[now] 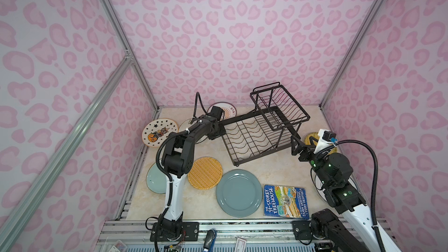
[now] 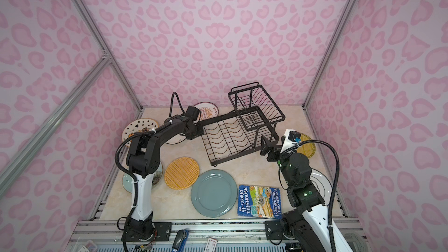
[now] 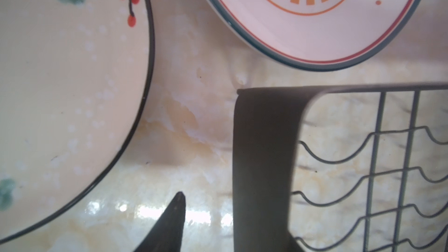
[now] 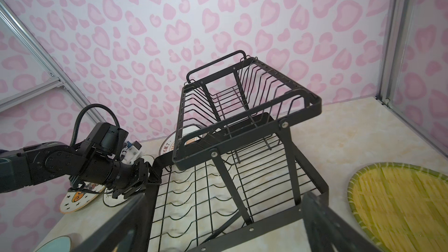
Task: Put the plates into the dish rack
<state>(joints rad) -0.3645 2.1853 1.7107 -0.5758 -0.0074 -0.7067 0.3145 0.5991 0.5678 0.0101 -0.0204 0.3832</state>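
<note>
- Far left, the star plate (image 1: 157,132) lay flat on the table (image 1: 261,166). Nearer the camera, the pale green plate (image 1: 154,178) peeked out from under the left arm.
- The left gripper (image 1: 216,130) sat at the left corner of the dish rack (image 1: 238,118), jaws part-way apart astride the corner strip. The one finger (image 3: 174,219) in view stood clear of the strip, so nothing was clamped.
- Just beside that corner lay the sprig plate (image 3: 72,93), with the sunburst plate (image 3: 315,20) further back.
- Up front, the orange woven plate (image 1: 205,172) and the teal-grey plate (image 1: 238,193) lay flat, almost touching, with the blue book (image 1: 286,201) next along.
- The rack itself stood mid-table, set at an angle.
- The right gripper (image 1: 296,145) hovered at the rack's right corner, jaws wide apart, holding nothing.
- Beyond it lay the yellow woven plate (image 2: 308,150), and the ring plate (image 2: 323,183) lay under the right arm.
</note>
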